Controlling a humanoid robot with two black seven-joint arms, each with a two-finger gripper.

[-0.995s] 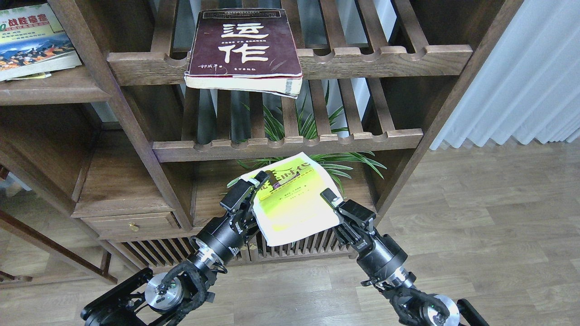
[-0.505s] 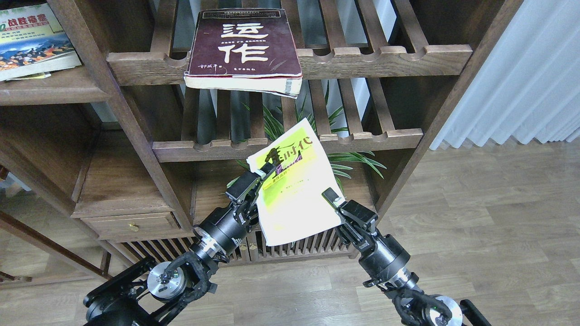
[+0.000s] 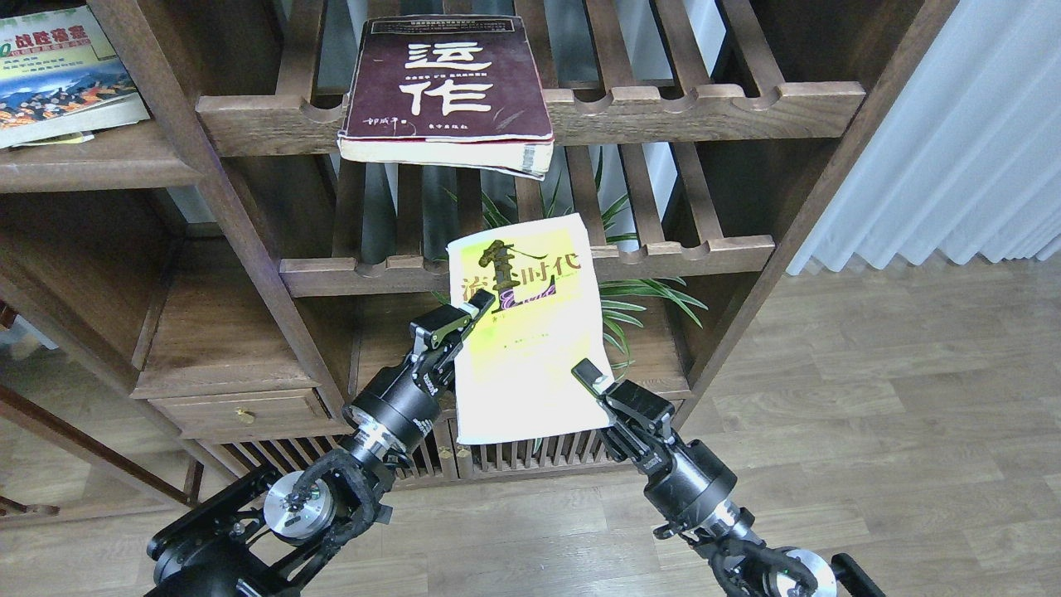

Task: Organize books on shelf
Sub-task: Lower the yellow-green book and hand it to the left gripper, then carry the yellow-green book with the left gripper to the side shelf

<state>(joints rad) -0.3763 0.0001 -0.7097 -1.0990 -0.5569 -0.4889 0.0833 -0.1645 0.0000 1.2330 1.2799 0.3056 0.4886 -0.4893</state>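
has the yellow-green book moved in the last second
Yes. The yellow-green book has risen and turned upright; its top edge now overlaps the lower slatted rack's rail, which only a corner reached before.

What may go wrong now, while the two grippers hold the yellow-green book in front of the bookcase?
1. The yellow-green book is pinched only at its side edges by the left gripper and right gripper; it may bend or slip.
2. If raised further, it may hit the slatted rack.
3. The maroon book overhangs its rail and could fall if bumped.

Two black jointed arms (image 3: 390, 414), silver discs at the joints, cable loops, black-tipped fingers (image 3: 587, 371).
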